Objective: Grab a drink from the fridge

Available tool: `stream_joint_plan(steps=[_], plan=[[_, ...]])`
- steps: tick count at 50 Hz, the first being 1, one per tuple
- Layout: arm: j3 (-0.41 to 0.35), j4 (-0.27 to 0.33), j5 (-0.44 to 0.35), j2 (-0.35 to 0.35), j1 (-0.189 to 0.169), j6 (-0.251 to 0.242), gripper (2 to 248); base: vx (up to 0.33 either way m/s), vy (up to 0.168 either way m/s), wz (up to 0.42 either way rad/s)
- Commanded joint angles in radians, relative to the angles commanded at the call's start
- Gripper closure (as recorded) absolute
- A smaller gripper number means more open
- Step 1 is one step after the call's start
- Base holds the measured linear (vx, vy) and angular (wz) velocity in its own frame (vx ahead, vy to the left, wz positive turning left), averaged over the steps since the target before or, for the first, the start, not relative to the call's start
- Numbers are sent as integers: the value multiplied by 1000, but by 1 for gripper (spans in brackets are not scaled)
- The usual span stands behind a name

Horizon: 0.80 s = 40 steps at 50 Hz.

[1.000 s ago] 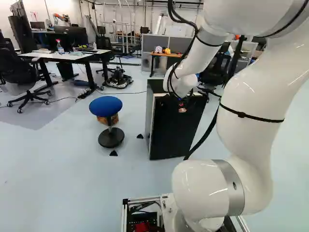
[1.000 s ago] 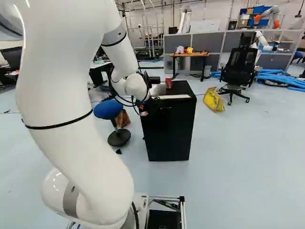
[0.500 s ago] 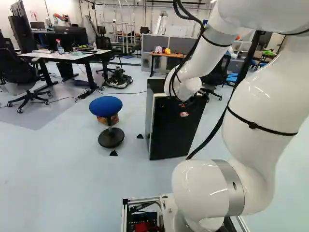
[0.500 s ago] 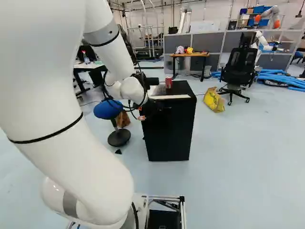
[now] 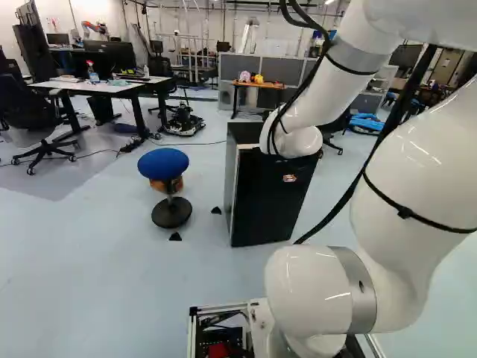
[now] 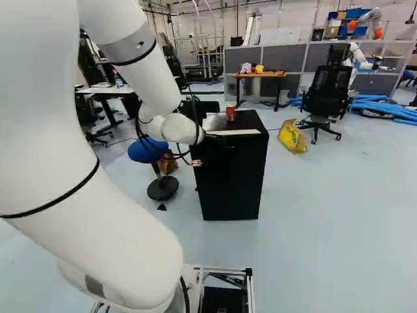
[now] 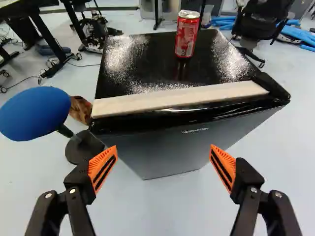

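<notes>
1. Your gripper [image 6: 210, 150] is at the near side of the black fridge [image 6: 231, 179], low enough to be by its front face. In the right base view it is dark against dark, so its outline is hard to make out.
2. Looking along the gripper [image 7: 163, 158] in the wrist view, you see its two fingers spread wide, with the orange pads [image 7: 102, 168] angled toward each other. Past the gap between them you see the fridge front and the pale floor [image 7: 162, 211].
3. Your drink is the red can [image 7: 187, 34], upright on the fridge top, set back from the front edge and well ahead of the fingers.
4. Between the can and that front edge, you have a pale strip [image 7: 179, 98] lying along the top. The fridge door is closed beneath it.
5. Your white arm [image 5: 395, 224] rises from the joint at the foot of the left base view and bends over toward the fridge, black cables [image 5: 324, 45] looping along it.
6. Beside the fridge you have a stool with a blue seat [image 5: 163, 162]. On the fridge's other side, farther back, you can see a yellow bag [image 6: 292, 137] on the floor, near an office chair [image 6: 326, 91] and blue hoses [image 6: 384, 107].
</notes>
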State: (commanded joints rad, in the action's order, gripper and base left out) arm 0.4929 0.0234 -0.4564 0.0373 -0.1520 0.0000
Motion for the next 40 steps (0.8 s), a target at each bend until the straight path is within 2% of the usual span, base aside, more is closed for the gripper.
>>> stream_joint_plan(steps=[25, 40], plan=[[8, 0, -178, -8, -1, 0, 3, 0, 0, 0], [63, 0, -258, -79, -1, 0, 3, 0, 0, 0]])
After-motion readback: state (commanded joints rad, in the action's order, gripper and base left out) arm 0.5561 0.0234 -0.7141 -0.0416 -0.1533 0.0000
